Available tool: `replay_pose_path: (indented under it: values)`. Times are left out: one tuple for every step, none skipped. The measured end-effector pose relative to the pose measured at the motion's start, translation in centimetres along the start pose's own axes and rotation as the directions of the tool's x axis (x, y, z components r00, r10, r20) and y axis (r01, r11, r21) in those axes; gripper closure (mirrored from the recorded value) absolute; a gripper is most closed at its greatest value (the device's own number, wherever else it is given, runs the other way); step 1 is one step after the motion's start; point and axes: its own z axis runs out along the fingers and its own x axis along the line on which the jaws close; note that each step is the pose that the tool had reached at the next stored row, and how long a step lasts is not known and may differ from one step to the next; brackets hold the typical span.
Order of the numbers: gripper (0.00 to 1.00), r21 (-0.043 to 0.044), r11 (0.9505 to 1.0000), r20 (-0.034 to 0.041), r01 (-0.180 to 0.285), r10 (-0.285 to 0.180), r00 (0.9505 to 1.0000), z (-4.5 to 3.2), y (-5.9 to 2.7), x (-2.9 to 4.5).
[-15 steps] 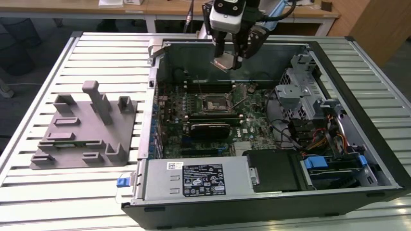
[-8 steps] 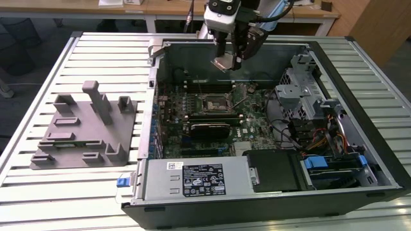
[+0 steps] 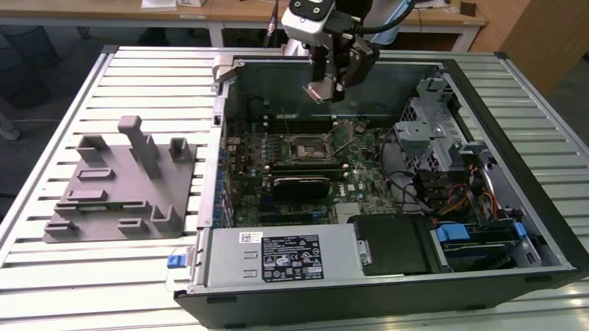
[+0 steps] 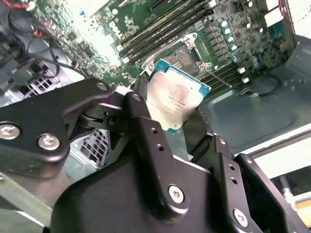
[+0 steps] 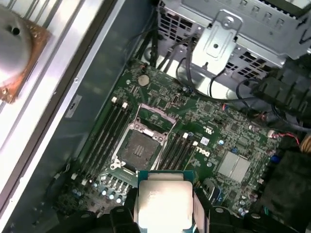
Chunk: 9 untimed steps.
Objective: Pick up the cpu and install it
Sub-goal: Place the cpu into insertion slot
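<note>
We see the black gripper (image 4: 171, 114), jaws clamped on the small square silver-topped cpu (image 4: 176, 97) (by its edges), above the green motherboard (image 5: 228, 131)

We see a slatted metal table (image 3: 110, 276) carrying two things. The open case (image 3: 368, 300) lies flat on it, directly beneath the gripper (image 3: 323, 93). A grey tray (image 3: 115, 186) sits beside the case, well away from the gripper, toward the exterior view's left.

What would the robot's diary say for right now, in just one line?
gripper: shut on cpu | cpu: held in the air over the motherboard, inside the computer case | cpu socket: empty
</note>
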Motion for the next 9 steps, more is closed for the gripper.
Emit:
replay_pose_path:
  values:
    - [0.46, -0.0002, 0.9999, 0.0006, -0.017, 0.017, 0.9999, 0.02, 0.00, 0.00]
    - [0.46, -0.0004, 0.9994, 0.0012, -0.034, 0.034, 0.9994, 0.05, 0.00, 0.00]
    - [0.46, -0.0005, 0.9988, 0.0018, -0.049, 0.049, 0.9988, 0.09, 0.00, 0.01]
    - [0.46, -0.0008, 0.9980, 0.0022, -0.063, 0.063, 0.9980, 0.14, 0.00, 0.01]
    - [0.46, -0.0010, 0.9971, 0.0027, -0.076, 0.076, 0.9971, 0.18, 0.00, 0.02]
    - [0.46, -0.0012, 0.9959, 0.0031, -0.090, 0.090, 0.9959, 0.23, 0.01, 0.03]
    - [0.46, -0.0014, 0.9945, 0.0036, -0.105, 0.105, 0.9945, 0.28, 0.01, 0.04]
    - [0.46, -0.0016, 0.9928, 0.0042, -0.120, 0.120, 0.9928, 0.34, 0.01, 0.04]
    - [0.46, -0.0018, 0.9909, 0.0047, -0.135, 0.135, 0.9909, 0.37, 0.01, 0.04]
